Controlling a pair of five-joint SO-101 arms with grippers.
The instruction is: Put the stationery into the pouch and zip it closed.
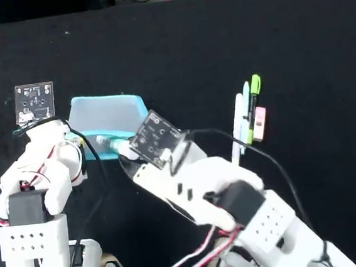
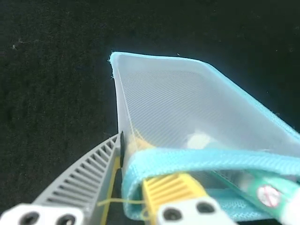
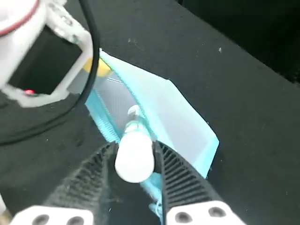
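The light blue mesh pouch is held up over the black table with its zipper edge toward the arms. My left gripper is shut on the pouch's corner by the teal zipper band, one yellow finger inside the mouth. In the high view the left gripper sits at the pouch's near-left corner. My right gripper is shut on a white marker with a green band, its front end inside the pouch's mouth. Seen from above, the right gripper holds the marker at the pouch's front edge.
Several pens, one with a green cap, and a pink eraser lie together on the table to the right. A black cable runs from the right arm across them. The cloth behind the pouch is bare.
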